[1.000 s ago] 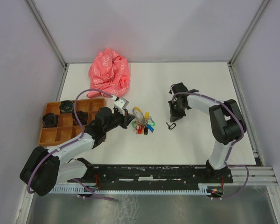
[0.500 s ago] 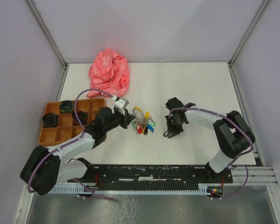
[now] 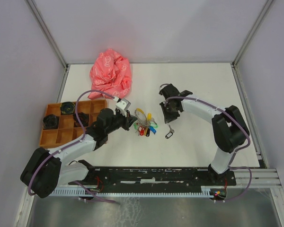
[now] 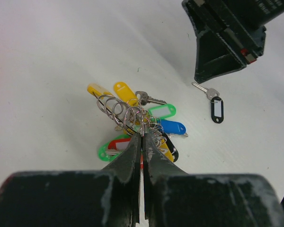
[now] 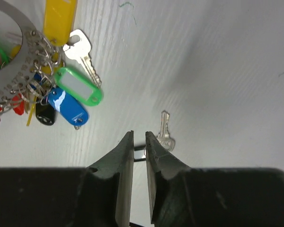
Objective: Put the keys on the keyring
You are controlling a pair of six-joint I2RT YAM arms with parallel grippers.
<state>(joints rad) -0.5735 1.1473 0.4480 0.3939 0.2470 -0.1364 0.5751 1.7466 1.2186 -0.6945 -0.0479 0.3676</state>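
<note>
White desk (image 3: 203, 85) carries a loose black-tagged key (image 4: 207, 92). Beside it the right gripper (image 5: 138, 135) hangs slightly parted, empty; the left gripper (image 4: 143, 136) clenches the keyring (image 4: 128, 113).

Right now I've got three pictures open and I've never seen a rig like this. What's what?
Two robot arms are bolted at the near edge of a white table. The big picture looks down from above and behind them. The other two come from a camera on each wrist, looking along that arm's own fingers.

The left end effector is shut on the rings of a key bunch with coloured tags. The right end effector hangs just over a loose key with a black tag. Its jaws are a little apart and hold nothing.

Also on the table are a crumpled pink cloth at the back and an orange tray with black parts on the left.
</note>
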